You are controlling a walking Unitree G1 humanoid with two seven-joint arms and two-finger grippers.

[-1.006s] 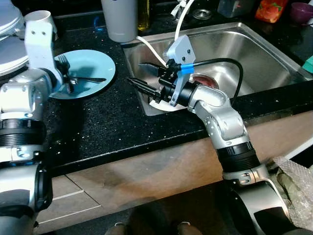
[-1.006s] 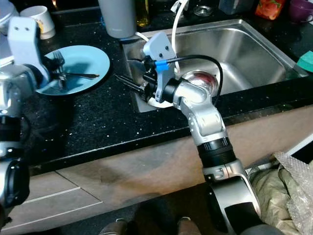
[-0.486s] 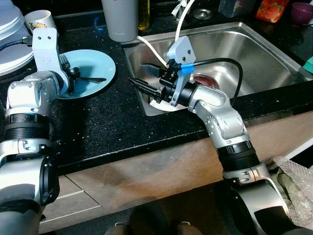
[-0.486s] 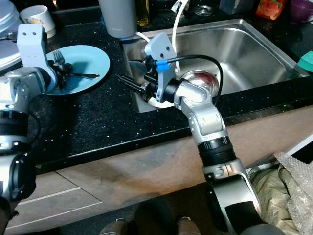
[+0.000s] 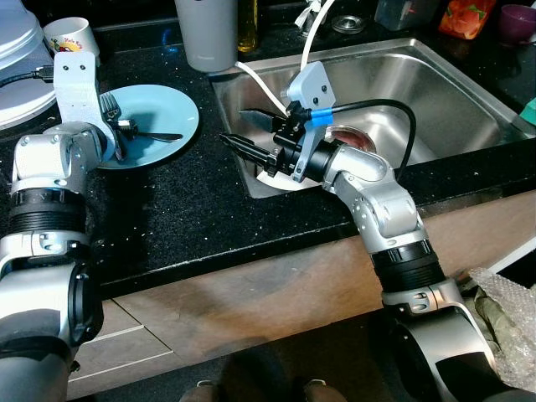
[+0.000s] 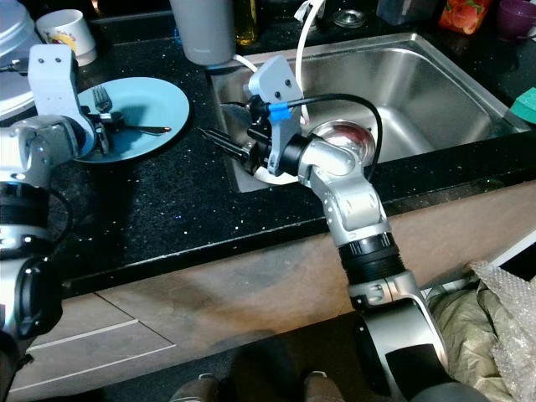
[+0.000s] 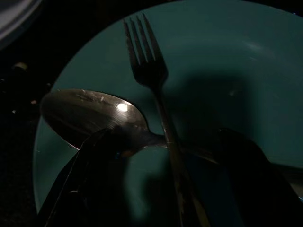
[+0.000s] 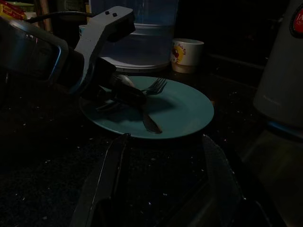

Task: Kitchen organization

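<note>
A light blue plate (image 5: 163, 113) lies on the black counter at the left, with a fork (image 7: 147, 61) and a spoon (image 7: 94, 113) crossed on it. My left gripper (image 7: 170, 189) is down on the plate's near-left part, open. Its two fingers stand on either side of the crossed handles without closing on them. My right gripper (image 5: 233, 126) hovers open over the left rim of the steel sink (image 5: 419, 75), pointing toward the plate, with nothing between its fingers. In the right wrist view the plate (image 8: 184, 111) lies ahead of the open fingers (image 8: 109, 179).
A white plate (image 5: 270, 177) and a metal bowl (image 5: 352, 138) lie in the sink under my right arm. Behind the blue plate are a grey canister (image 5: 205, 33), a printed mug (image 5: 67, 33) and stacked white dishes (image 5: 17, 63). The counter's front edge runs below.
My left arm has shifted farther over the counter, and its gripper has settled lower on the plate around the cutlery. The right arm has not moved.
</note>
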